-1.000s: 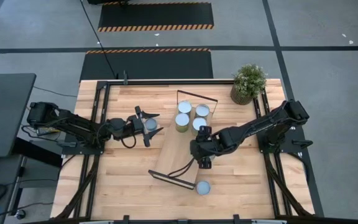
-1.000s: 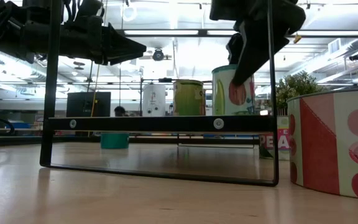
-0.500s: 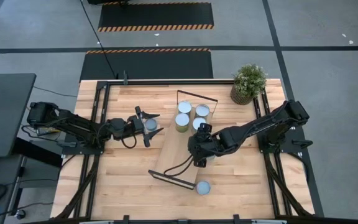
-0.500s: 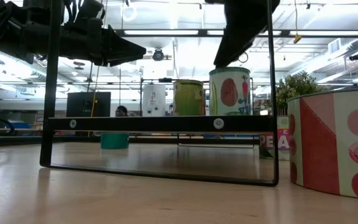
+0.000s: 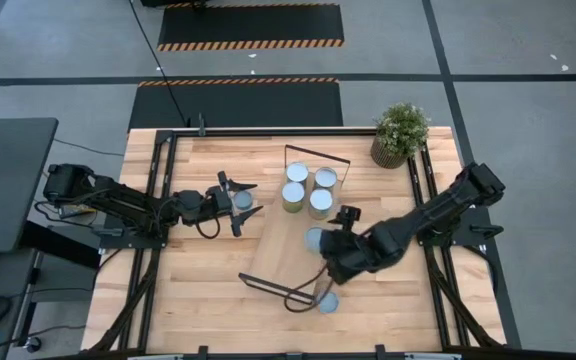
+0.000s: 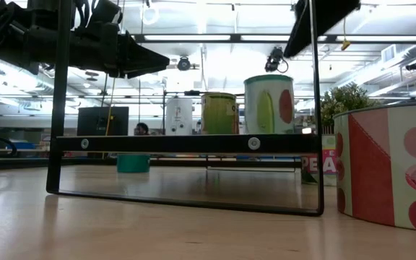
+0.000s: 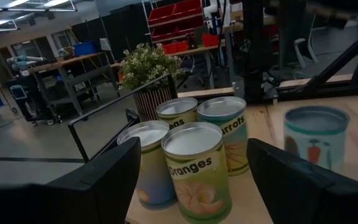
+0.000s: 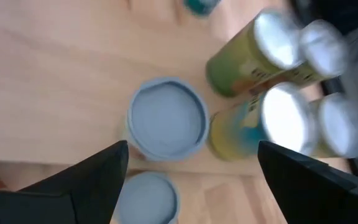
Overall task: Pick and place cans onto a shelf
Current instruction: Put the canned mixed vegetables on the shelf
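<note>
"While both your arms hang over the table, how many tins are up from above?"

"Five small round tins with pale silvery-blue tops [image 5: 308, 186] stand on the long light-wood shelf board with black wire end frames [image 5: 286, 250]: four clustered at its far end, one [image 5: 314, 238] alone mid-board. A sixth [image 5: 327, 301] sits on the wooden tabletop [image 5: 198, 300] just beside the shelf's near end, and a seventh [image 5: 243, 200] shows right at my left gripper [image 5: 236, 200]. My right gripper [image 5: 325, 272] hovers between the lone tin and the sixth."

"And at table height?"

"The sixth tin [image 6: 388, 166], red and white, looms close, off the shelf. A teal one [image 6: 133, 162] stands on the table farther back."

"Left wrist?"

"My fingers [image 7: 104, 186] are spread apart with nothing between them; the cluster [image 7: 194, 165] lies ahead."

"Right wrist?"

"Fingers [image 8: 95, 171] wide apart, empty, above the lone tin [image 8: 168, 118] and the table one [image 8: 146, 198]."

"So?"

"I'd judge five done, two left; the near one looks like mine to fetch."
</note>
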Action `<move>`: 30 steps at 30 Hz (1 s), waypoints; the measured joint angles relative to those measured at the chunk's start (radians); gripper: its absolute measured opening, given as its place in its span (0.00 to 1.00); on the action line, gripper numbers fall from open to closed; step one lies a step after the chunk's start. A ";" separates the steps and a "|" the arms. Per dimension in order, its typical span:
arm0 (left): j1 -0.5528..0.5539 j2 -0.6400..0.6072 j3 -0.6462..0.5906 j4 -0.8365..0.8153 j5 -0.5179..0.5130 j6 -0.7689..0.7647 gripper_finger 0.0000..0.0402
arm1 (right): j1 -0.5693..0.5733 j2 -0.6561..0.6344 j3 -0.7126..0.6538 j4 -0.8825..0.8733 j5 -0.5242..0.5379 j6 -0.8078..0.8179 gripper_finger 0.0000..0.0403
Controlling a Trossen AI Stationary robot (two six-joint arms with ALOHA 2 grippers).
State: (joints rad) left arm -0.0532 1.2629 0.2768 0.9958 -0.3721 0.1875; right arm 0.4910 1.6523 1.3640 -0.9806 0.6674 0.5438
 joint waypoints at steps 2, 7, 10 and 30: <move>0.000 0.000 0.000 0.002 0.000 0.004 0.74 | 0.011 -0.005 0.000 0.003 0.037 0.003 0.91; 0.000 0.000 0.000 0.004 0.000 0.006 0.74 | 0.005 -0.004 -0.032 0.039 -0.051 -0.044 0.91; 0.004 0.000 0.000 0.003 0.000 0.007 0.74 | 0.015 -0.003 -0.075 0.074 -0.011 -0.034 0.91; 0.006 0.000 0.000 0.000 0.000 0.001 0.74 | -0.075 0.066 -0.138 0.311 0.099 -0.227 0.91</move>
State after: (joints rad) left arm -0.0471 1.2629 0.2771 0.9955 -0.3721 0.1883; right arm 0.4161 1.7184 1.2259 -0.6692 0.7667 0.3167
